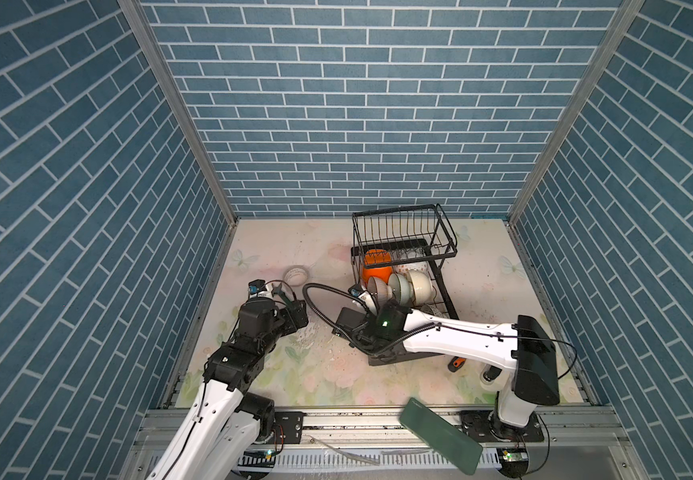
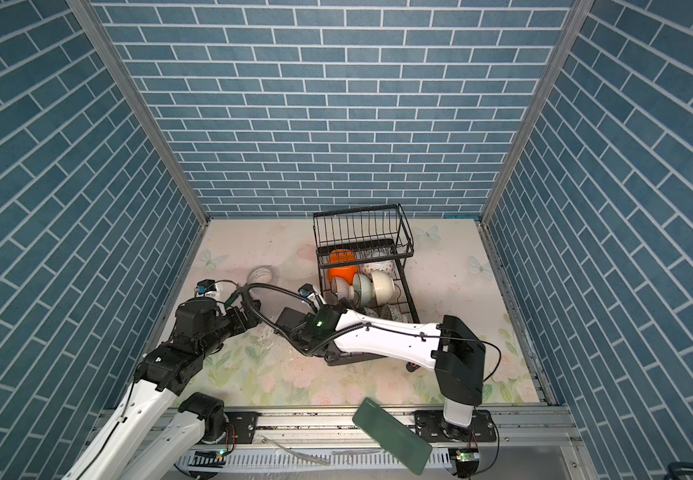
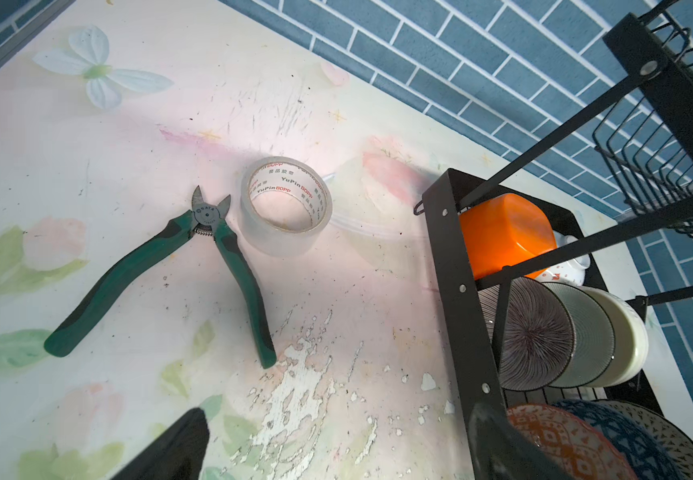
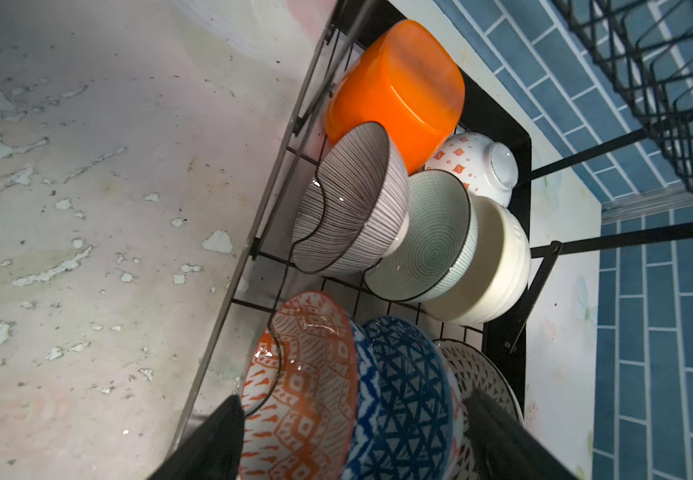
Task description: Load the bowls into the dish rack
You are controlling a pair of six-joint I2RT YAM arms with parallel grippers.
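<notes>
Lift straight up, keeping the right claw [image 4: 353, 411] spread as now, without dragging a rim. Straddles the orange-patterned bowl [image 4: 299, 386] and blue bowl [image 4: 403, 395], both on edge in the dish rack [image 4: 519, 183] directly beneath; no squeeze apparent. Just ahead: striped bowl [image 4: 349, 203], green bowl [image 4: 428, 241], cream bowl [image 4: 498, 270], leaning in a row. Furthest ahead, the plain orange bowl [image 4: 399, 83]. Left claw [image 3: 340, 415] likewise spread and empty, rack off to one side.

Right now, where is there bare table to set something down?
Free: the back left corner between tape roll, back wall and dish rack; the strip between rack and right wall. Crowded: the rack's lower tier, packed with bowls; pliers beside the tape.
</notes>
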